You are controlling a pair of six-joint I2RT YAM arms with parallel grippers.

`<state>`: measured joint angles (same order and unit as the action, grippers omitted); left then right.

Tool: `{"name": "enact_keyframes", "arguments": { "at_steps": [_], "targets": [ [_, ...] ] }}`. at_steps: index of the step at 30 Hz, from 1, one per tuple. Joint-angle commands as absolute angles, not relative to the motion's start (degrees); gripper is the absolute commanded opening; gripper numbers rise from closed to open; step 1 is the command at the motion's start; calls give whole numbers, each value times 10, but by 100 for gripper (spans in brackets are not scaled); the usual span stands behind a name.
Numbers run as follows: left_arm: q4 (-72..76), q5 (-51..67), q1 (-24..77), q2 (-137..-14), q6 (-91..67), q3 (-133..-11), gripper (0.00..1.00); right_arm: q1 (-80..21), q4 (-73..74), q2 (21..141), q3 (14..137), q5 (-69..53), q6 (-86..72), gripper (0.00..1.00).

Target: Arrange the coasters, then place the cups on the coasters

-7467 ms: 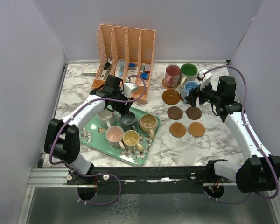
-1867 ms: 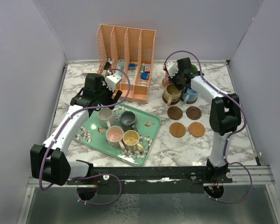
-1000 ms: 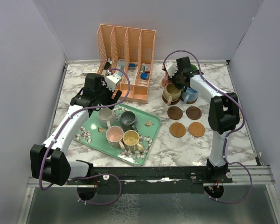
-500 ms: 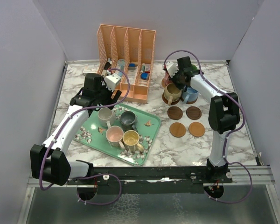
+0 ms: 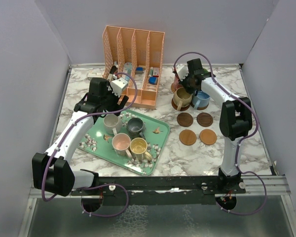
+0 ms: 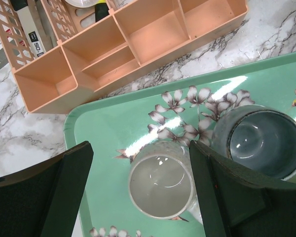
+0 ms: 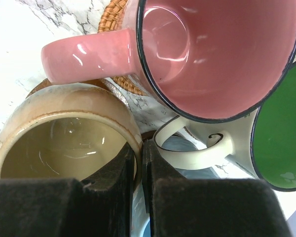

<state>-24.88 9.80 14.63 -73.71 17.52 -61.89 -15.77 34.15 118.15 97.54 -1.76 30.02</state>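
My right gripper (image 5: pixel 186 93) (image 7: pixel 138 170) is shut on the rim of a tan cup (image 5: pixel 182 98) (image 7: pixel 64 140), one finger inside and one outside. The cup is over a brown coaster (image 5: pixel 176 106) at the back right; I cannot tell whether it rests on it. A pink cup (image 5: pixel 176 87) (image 7: pixel 212 54) on a woven coaster (image 7: pixel 112 19), a green cup (image 7: pixel 281 148) and a blue cup (image 5: pixel 203 100) crowd around it. Several bare coasters (image 5: pixel 185 119) lie nearer. My left gripper (image 5: pixel 107 104) (image 6: pixel 143 192) hangs open above a cream cup (image 5: pixel 111 122) (image 6: pixel 162 180) on the green tray (image 5: pixel 158 143).
The tray also holds a grey-blue cup (image 5: pixel 135 127) (image 6: pixel 264 140), a pink-lined cup (image 5: pixel 121 142) and a yellow cup (image 5: pixel 138 146). An orange desk organizer (image 5: pixel 133 64) (image 6: pixel 128 44) stands behind the tray. Walls close in the marble table on three sides.
The right gripper has edged the tan cup slightly toward the back. The left arm has risen and moved sideways, and its gripper has opened wider.
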Motion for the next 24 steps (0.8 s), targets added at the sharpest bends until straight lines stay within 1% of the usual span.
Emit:
{"name": "enact_keyframes", "arguments": {
  "at_steps": [1, 24],
  "targets": [
    [-234, 104, 142, -718, 180, -610, 83, -155, 349, 1188, 1004, -16, 269, 1],
    [-235, 104, 142, -711, 182, -602, 83, -155, 381, 1198, 1020, -7, 237, 1]
  ]
}}
